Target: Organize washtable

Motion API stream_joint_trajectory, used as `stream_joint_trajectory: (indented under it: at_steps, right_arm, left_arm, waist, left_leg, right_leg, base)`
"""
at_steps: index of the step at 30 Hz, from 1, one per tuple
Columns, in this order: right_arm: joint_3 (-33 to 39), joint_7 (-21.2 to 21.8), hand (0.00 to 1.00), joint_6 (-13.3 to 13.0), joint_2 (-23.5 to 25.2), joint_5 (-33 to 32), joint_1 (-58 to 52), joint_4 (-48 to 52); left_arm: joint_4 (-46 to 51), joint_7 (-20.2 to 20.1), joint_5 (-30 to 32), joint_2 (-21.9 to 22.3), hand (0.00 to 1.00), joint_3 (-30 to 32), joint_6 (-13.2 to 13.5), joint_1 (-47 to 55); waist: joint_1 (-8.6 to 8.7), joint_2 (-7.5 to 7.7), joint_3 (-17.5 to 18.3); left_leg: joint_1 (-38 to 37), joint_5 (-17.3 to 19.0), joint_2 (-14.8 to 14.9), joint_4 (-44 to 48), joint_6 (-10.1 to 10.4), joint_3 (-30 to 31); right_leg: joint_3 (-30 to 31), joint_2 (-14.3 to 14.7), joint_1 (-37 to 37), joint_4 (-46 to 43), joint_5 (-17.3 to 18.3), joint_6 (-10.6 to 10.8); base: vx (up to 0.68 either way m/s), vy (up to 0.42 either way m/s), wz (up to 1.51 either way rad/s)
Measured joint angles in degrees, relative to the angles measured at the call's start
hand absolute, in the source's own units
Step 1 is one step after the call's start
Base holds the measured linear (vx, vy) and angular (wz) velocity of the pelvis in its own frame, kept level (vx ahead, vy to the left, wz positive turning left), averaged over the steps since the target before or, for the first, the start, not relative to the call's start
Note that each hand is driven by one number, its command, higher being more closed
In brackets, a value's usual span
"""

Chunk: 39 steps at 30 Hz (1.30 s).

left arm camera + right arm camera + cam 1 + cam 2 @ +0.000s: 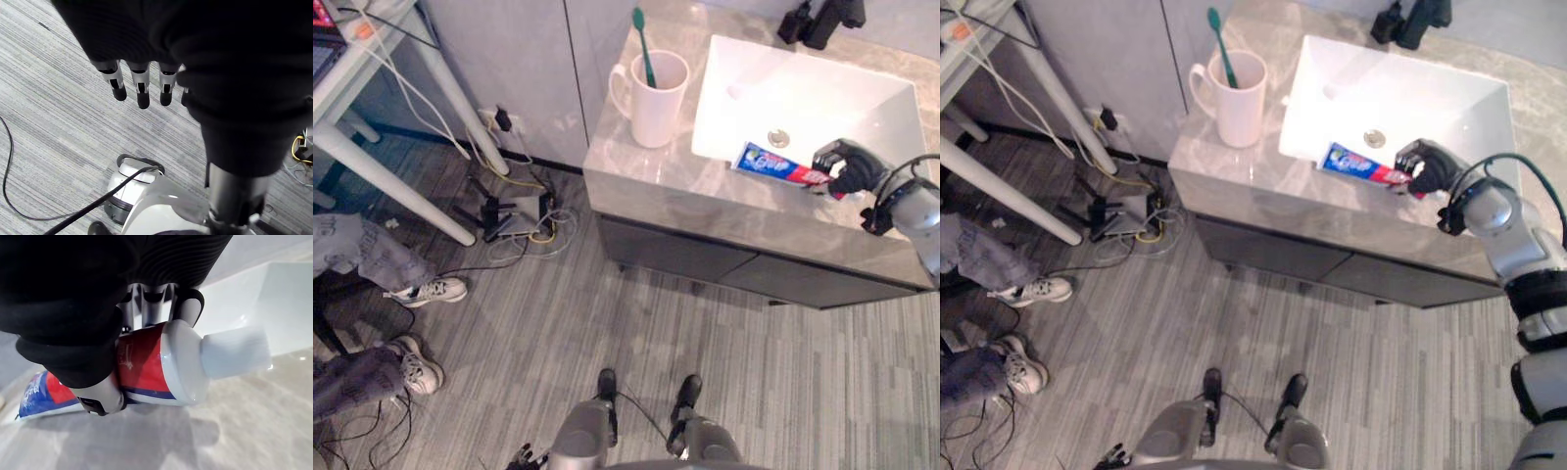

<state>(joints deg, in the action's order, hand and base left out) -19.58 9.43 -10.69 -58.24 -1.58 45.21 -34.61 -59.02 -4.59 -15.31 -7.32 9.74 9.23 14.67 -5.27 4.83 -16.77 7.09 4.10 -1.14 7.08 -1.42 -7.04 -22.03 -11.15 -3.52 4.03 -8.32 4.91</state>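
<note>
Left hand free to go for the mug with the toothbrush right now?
Probably yes. The left hand hangs open low over the floor, holding nothing, and the mug stands at the left end of the counter with nothing before it; the arm must lift first.

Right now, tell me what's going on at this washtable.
The right robot hand is curled round the cap end of a toothpaste tube at the front rim of the white sink. A white mug holding a green toothbrush stands on the countertop beside the sink. The left robot hand hangs open over the floor, holding nothing.
</note>
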Motion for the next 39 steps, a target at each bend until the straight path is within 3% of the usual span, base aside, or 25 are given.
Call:
stream_joint_trajectory:
  at_steps: [4, 7, 11, 12, 13, 14, 15, 16, 19, 22, 24, 26, 32, 34, 39]
  right_arm:
    - [11.27, -4.91, 1.00, 0.37, 2.17, -1.40, 0.21, 1.21]
    - [17.69, -9.18, 1.00, 1.13, 4.97, -2.50, 0.52, 6.93]
    - [20.32, -11.58, 1.00, 0.93, 9.46, -2.54, 0.43, 14.25]
    - [20.00, -12.60, 1.00, 0.92, 12.88, -2.61, 0.09, 16.01]
    - [19.90, -12.56, 1.00, 0.96, 16.23, -2.92, -1.00, 18.64]
    - [19.97, -12.68, 1.00, 1.01, 17.53, -2.98, -2.08, 20.60]
    - [20.27, -12.85, 1.00, 0.63, 18.95, -3.04, -5.31, 24.95]
    - [20.38, -12.84, 1.00, -0.20, 18.94, -2.98, -8.07, 27.34]
    - [20.54, -12.83, 1.00, -0.08, 19.50, -3.00, -10.46, 29.36]
    - [21.04, -12.40, 1.00, 0.01, 19.72, -3.57, -10.79, 29.72]
    - [21.18, -10.92, 1.00, 0.13, 21.21, -5.16, -12.07, 33.07]
    - [17.71, -8.78, 1.00, 0.06, 24.40, -6.86, -12.19, 36.82]
    - [7.06, -3.29, 1.00, 0.01, 31.19, -7.86, -16.30, 43.37]
    - [4.74, -2.49, 1.00, 0.14, 33.16, -9.28, -17.06, 43.38]
    - [1.11, -0.14, 1.00, 0.90, 35.69, -11.26, -20.80, 45.51]
  left_arm:
    - [1.32, 1.22, -0.22, 1.07, 0.00, 5.79, -0.07, 0.00]
    - [5.55, 3.70, -3.35, 0.11, 0.00, 17.43, -0.79, -0.81]
    - [14.32, 7.28, -8.27, -7.67, 0.00, 31.99, -1.46, -7.46]
    - [15.08, 8.91, -10.24, -14.72, 0.00, 34.92, -1.21, -12.41]
    - [15.70, 9.27, -11.92, -22.10, 0.00, 32.24, -1.20, -15.91]
    - [17.26, 9.98, -11.88, -25.05, 0.00, 30.19, -0.59, -16.91]
    - [25.08, 11.33, -11.32, -27.03, 0.00, 28.07, 0.99, -17.47]
    - [36.25, 11.85, -10.83, -23.99, 0.00, 29.20, 1.84, -17.14]
    - [45.78, 12.42, -8.05, -17.48, 0.00, 26.83, 4.24, -16.85]
    - [48.80, 12.34, -7.49, -18.25, 0.00, 22.21, 3.34, -17.11]
    - [54.33, 11.60, -7.51, -20.48, 0.00, 15.78, 3.14, -18.15]
    - [58.58, 8.27, -9.10, -23.62, 0.00, 6.75, 3.20, -21.38]
    - [64.31, -0.21, -15.80, -23.75, 0.00, -12.70, 2.58, -29.35]
    - [64.31, -1.60, -16.96, -23.03, 0.00, -15.04, 1.82, -29.36]
    - [64.33, -2.88, -20.78, -21.90, 0.00, -18.32, 0.47, -29.38]
  waist:
    - [0.92, 0.04, 0.21]
    - [1.26, 0.17, 2.78]
    - [1.19, -0.17, 5.88]
    - [1.28, -0.28, 7.43]
    - [0.99, -0.05, 8.68]
    - [1.04, -0.05, 9.06]
    - [1.10, -0.36, 9.91]
    - [1.11, -0.93, 10.80]
    - [1.19, -2.89, 12.31]
    - [0.98, -3.17, 12.66]
    - [0.79, -3.11, 12.87]
    - [0.82, -3.54, 13.45]
    - [2.06, -4.14, 14.49]
    - [2.93, -4.18, 14.51]
    - [3.24, -4.25, 14.64]
  left_leg:
    - [-1.25, -0.45, -0.19, -0.51, -0.05, 0.92]
    - [-2.15, -0.54, 0.05, -1.26, -0.08, 0.88]
    - [-3.53, -0.59, 0.28, -1.69, 0.14, 0.18]
    - [-4.10, -0.74, 0.41, -2.10, 0.36, 0.47]
    - [-4.46, -1.11, 0.56, -2.68, 0.74, 0.39]
    - [-4.51, -1.16, 0.55, -2.73, 0.74, 0.27]
    - [-4.53, -1.14, 0.46, -2.83, 0.72, 0.14]
    - [-5.08, -1.15, 0.01, -3.83, 0.72, 0.17]
    - [-6.77, -1.80, -0.96, -5.21, -0.01, 0.29]
    - [-7.74, -2.27, -0.85, -6.36, 0.24, 0.88]
    - [-7.95, -2.73, -0.74, -7.06, 0.56, 1.30]
    - [-7.95, -2.86, -0.73, -7.11, 0.69, 1.36]
    - [-9.52, -2.85, -0.89, -7.35, 0.69, 1.30]
    - [-9.74, -2.94, -0.86, -7.59, 0.62, 1.19]
    - [-10.37, -3.42, -0.66, -8.82, 0.58, -0.51]
  right_leg:
    - [-0.95, -0.07, 1.63, 0.23, -0.06, -0.09]
    - [-0.85, 0.21, 2.27, 0.48, -0.06, -0.08]
    - [-0.62, 0.61, 3.59, 1.59, 0.03, -0.04]
    - [-0.48, 0.83, 4.06, 1.58, 0.11, 0.03]
    - [0.03, 0.92, 4.14, 1.55, 0.16, -0.04]
    - [0.26, 0.92, 4.11, 1.55, 0.19, -0.05]
    - [0.33, 0.76, 4.08, 1.58, 0.30, -0.16]
    - [0.20, 0.29, 4.26, 1.57, 0.78, -0.62]
    - [-0.07, -0.56, 5.41, 1.55, 1.24, 0.21]
    - [-0.69, -0.31, 6.16, 1.55, 1.25, 0.67]
    - [-1.05, -0.12, 6.22, 1.55, 1.32, 0.65]
    - [-1.11, -0.14, 6.26, 1.55, 1.32, 0.65]
    - [-0.90, -0.45, 7.42, 0.98, 1.85, 0.89]
    - [-0.67, -0.48, 7.31, 0.58, 2.10, 1.20]
    - [1.38, -0.26, 6.07, 0.01, 2.09, 1.17]
  base:
    - [-0.02, 0.008, 0.12]
    - [-0.01, 0.003, 0.00]
    - [-0.01, -0.014, -0.03]
    - [-0.03, -0.032, -0.09]
    - [-0.04, -0.027, -0.09]
    - [-0.03, -0.018, -0.08]
    - [-0.04, 0.021, 0.00]
    - [-0.03, 0.040, 0.02]
    - [0.02, 0.065, 0.05]
    - [0.01, -0.009, 0.10]
    - [0.01, -0.031, 0.10]
    - [0.00, -0.007, 0.05]
    - [-0.02, -0.003, -0.02]
    - [-0.06, -0.014, -0.04]
    - [-0.05, -0.007, -0.19]
